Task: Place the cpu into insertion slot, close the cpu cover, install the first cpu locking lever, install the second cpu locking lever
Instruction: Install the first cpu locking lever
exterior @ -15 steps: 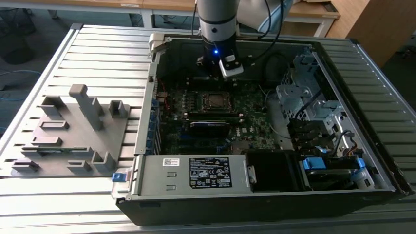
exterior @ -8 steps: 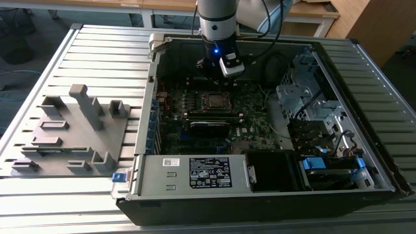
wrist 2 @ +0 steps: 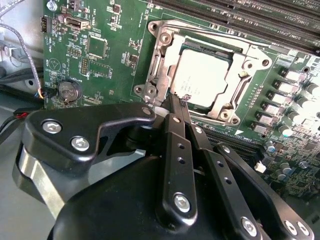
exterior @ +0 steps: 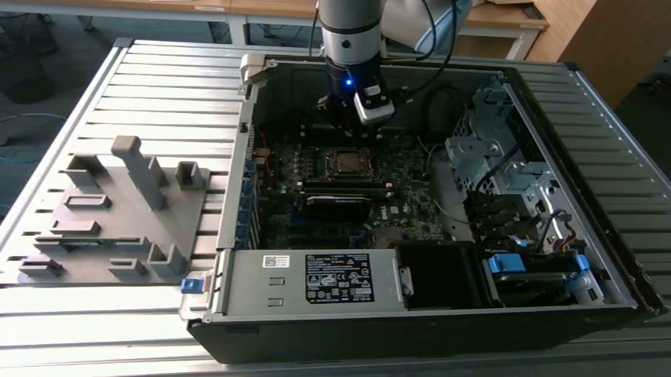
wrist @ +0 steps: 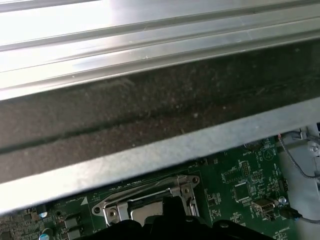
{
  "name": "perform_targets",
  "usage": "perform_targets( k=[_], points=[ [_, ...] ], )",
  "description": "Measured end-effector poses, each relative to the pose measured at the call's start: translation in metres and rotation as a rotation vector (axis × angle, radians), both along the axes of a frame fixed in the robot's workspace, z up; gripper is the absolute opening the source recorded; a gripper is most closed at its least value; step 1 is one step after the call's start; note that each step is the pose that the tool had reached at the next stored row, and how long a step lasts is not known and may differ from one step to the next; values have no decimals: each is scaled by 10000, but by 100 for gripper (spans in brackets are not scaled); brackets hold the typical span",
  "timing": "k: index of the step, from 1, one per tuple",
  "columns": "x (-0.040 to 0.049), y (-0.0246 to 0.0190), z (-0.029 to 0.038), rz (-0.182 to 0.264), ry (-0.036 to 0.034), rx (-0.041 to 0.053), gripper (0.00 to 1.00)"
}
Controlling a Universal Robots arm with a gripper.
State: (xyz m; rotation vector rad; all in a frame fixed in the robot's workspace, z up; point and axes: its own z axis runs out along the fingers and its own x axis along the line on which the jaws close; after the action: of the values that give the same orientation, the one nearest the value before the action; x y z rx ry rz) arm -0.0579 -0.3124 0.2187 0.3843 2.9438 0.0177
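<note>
The cpu (wrist 2: pixel 200 77), a square chip with a dull silver top, lies flat in the insertion slot (exterior: pixel 346 162) on the green motherboard. The cpu cover (wrist 2: pixel 161 60), a silver metal frame, lies down around the chip, which shows through its window; the frame also appears in the first wrist view (wrist: pixel 145 196). A thin metal lever (wrist 2: pixel 220 41) runs along one side of the frame. My gripper (wrist 2: pixel 178 100) hangs just over the cover's edge, at a corner of the chip, its black fingers (wrist 2: pixel 176 145) closed tip to tip. In the exterior view the gripper (exterior: pixel 351 129) is right behind the socket.
Long black memory slots (wrist 2: pixel 250 15) lie beside the socket. The case wall (wrist: pixel 150 100) rises close behind the arm. A labelled grey power supply (exterior: pixel 314 279) fills the case's front, a drive cage (exterior: pixel 493 157) stands at the exterior view's right, and a grey fixture plate (exterior: pixel 105 212) lies outside at its left.
</note>
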Motion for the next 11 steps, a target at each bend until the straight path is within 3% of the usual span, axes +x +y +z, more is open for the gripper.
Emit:
perform_targets(
  k=[6, 11],
  points=[
    [0, 0, 60, 0, 0, -1, 10],
    [0, 0, 64, 0, -1, 1, 10]
  ],
)
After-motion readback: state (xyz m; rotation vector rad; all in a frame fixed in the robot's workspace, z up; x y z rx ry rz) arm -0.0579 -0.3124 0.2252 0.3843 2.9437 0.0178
